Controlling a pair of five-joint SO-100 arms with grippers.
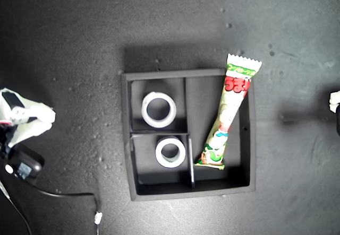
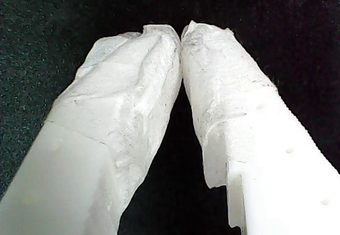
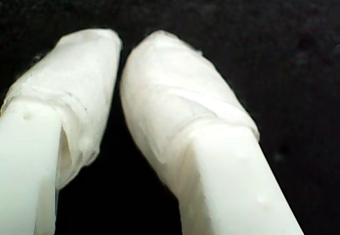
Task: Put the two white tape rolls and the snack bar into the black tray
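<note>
black and square, the tray [image 1: 127, 139] with raised walls sat on the dark grey mat [image 1: 64, 44]. its inner dividers made two small compartments and one long one. one small white ring-shaped tape roll [image 1: 158, 109] lay flat in the small compartment nearer the exterior view's top, and a second white tape roll [image 1: 170, 152] lay flat in the small compartment just beneath it, close to the divider of the long compartment. the long narrow snack bar [image 1: 229, 113] in its green, white and red wrapper lay slanted in the long compartment, one crimped end down on the tray floor beside that divider, the other crimped end resting up over the tray's far wall and poking past it.

my first gripper [image 2: 181, 33] held nothing; its white, tape-wrapped fingertips [image 2: 143, 70] were pressed together over bare mat. my second gripper [image 3: 121, 44] also held nothing, its wrapped fingers [image 3: 175, 102] close together with only a thin slit between them. white arm parts [image 1: 24, 119] showed well apart from the tray on either side; i could not tell which arm was which.
</note>
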